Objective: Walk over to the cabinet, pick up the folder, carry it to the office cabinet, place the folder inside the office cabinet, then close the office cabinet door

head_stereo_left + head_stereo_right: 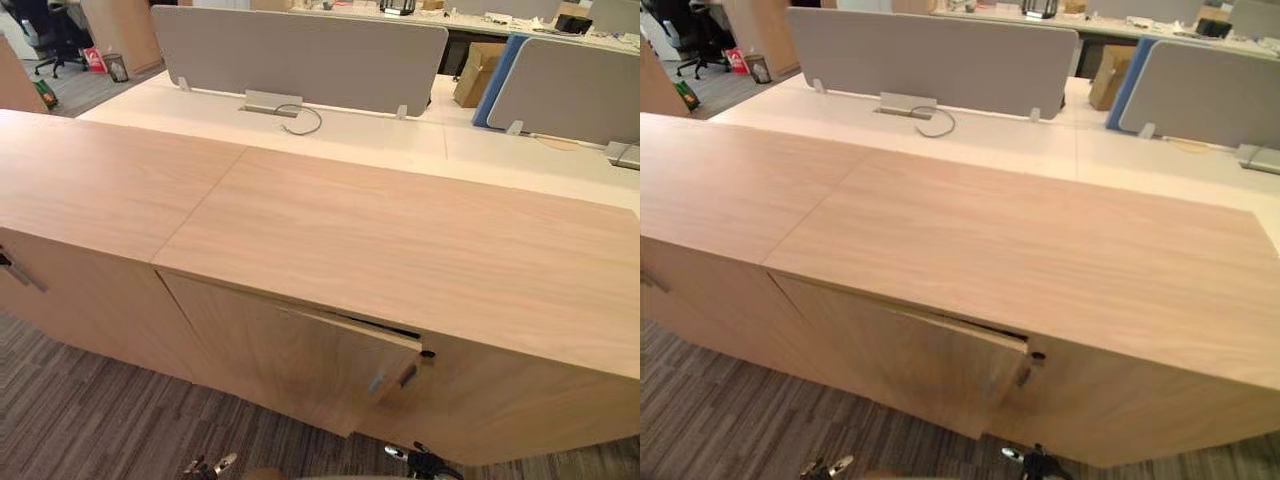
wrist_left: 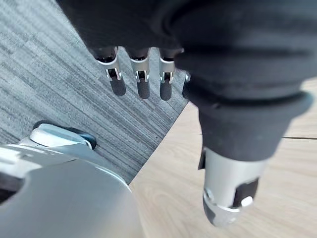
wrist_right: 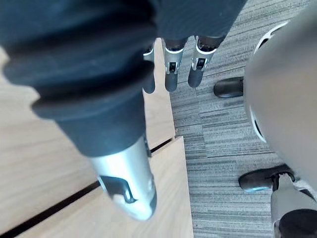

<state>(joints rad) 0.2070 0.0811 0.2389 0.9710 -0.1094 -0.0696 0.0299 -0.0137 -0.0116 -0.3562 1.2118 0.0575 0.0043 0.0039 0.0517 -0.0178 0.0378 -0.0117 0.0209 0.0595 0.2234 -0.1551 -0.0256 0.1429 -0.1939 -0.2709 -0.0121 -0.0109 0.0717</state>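
A long low office cabinet (image 1: pixel 400 240) of light wood stands right in front of me. One of its doors (image 1: pixel 300 360) hangs slightly ajar, its top edge tilted away from the frame, with a small handle (image 1: pixel 405 377) by the dark gap. My left hand (image 2: pixel 141 82) hangs beside the cabinet's wooden front, above the carpet, with straight fingers and nothing in it. My right hand (image 3: pixel 173 69) also hangs low, open and holding nothing, close to the edge of the ajar door (image 3: pixel 168 198). The tips of both hands peek in at the bottom of the eye views, left (image 1: pixel 205 465) and right (image 1: pixel 425 462).
Behind the cabinet runs a white desk (image 1: pixel 380 135) with grey divider screens (image 1: pixel 300 55) and a cable. A cardboard box (image 1: pixel 478 72) and an office chair (image 1: pixel 50 30) stand farther back. Another door handle (image 1: pixel 20 272) shows at the far left. Striped grey carpet (image 1: pixel 100 420) covers the floor.
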